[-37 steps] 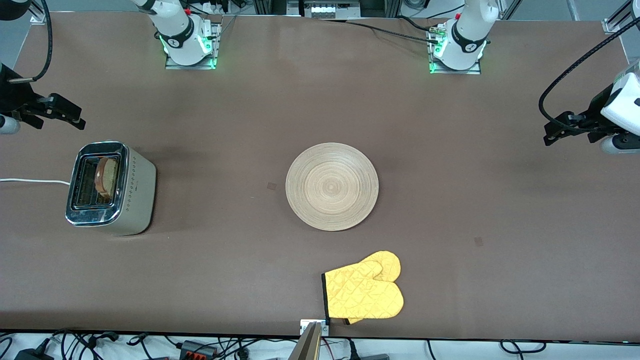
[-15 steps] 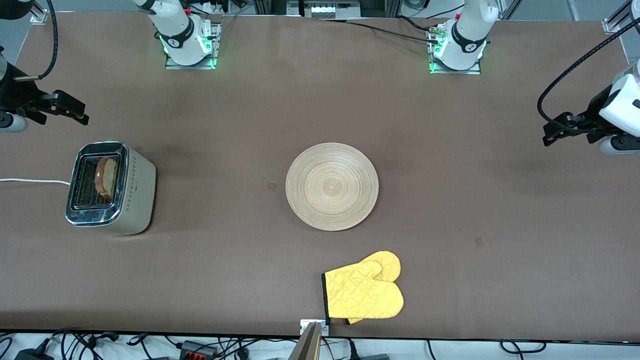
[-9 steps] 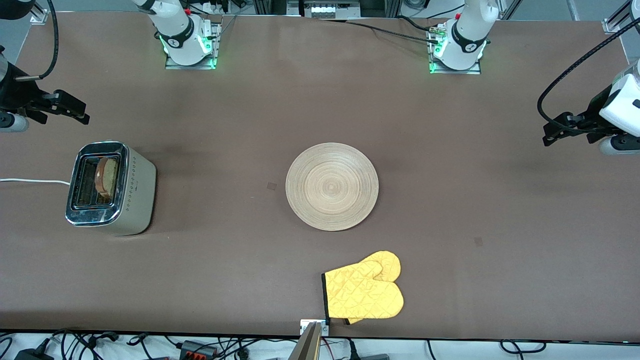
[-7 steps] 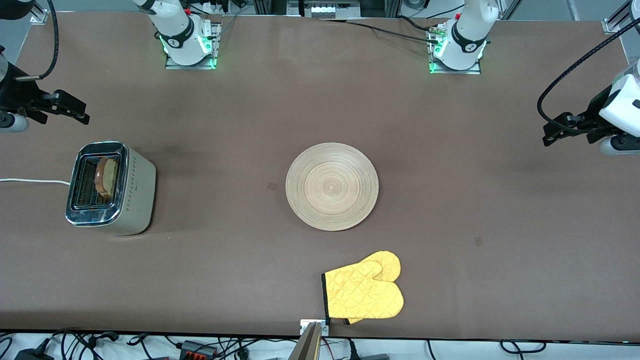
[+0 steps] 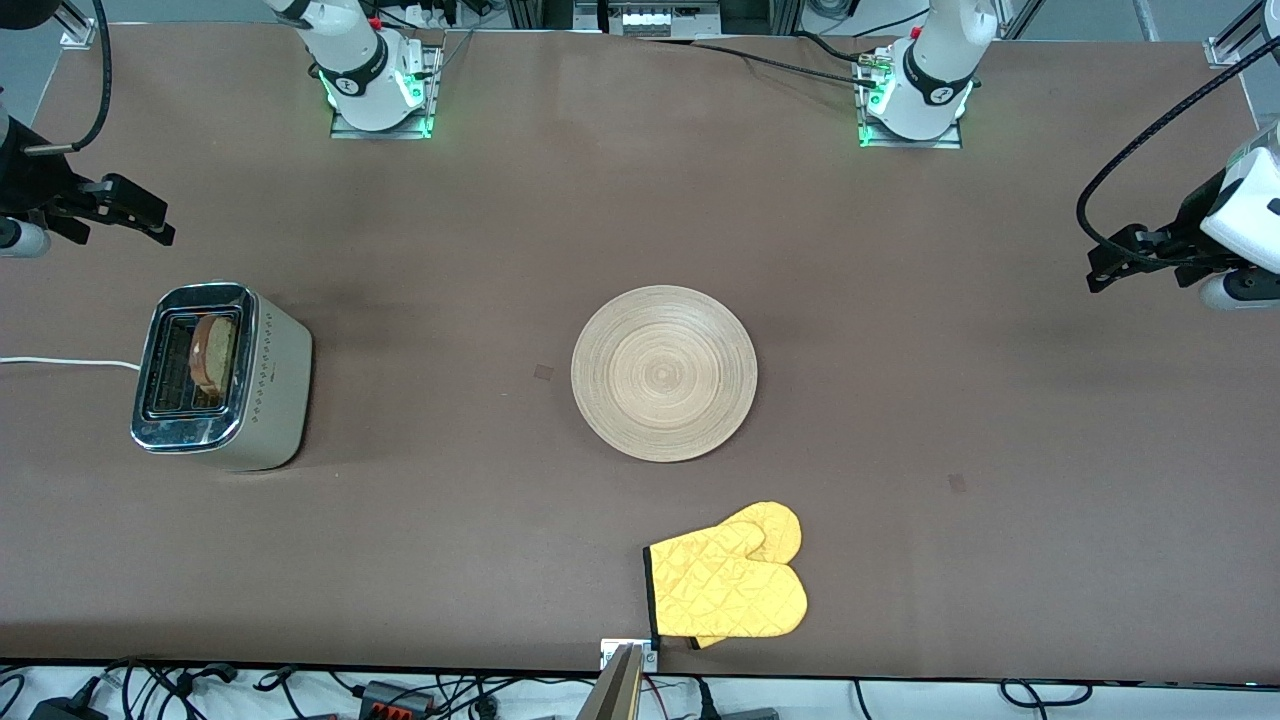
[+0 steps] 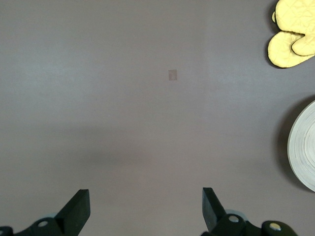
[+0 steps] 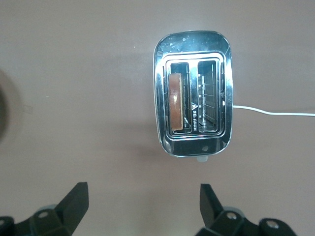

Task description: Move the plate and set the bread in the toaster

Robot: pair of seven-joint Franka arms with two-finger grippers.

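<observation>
The round light-wood plate lies bare at the middle of the table; its edge shows in the left wrist view. The silver and cream toaster stands toward the right arm's end. The bread stands in one of its slots, crust up, and also shows in the right wrist view inside the toaster. My right gripper is open and empty, up in the air over bare table by the toaster. My left gripper is open and empty over the left arm's end of the table.
A yellow oven mitt lies near the table's front edge, nearer to the front camera than the plate; it shows in the left wrist view too. The toaster's white cord runs off toward the table's end. Small tape marks dot the brown table.
The right gripper has drifted slightly sideways over the table by the toaster. The left arm, plate, toaster and bread have not moved.
</observation>
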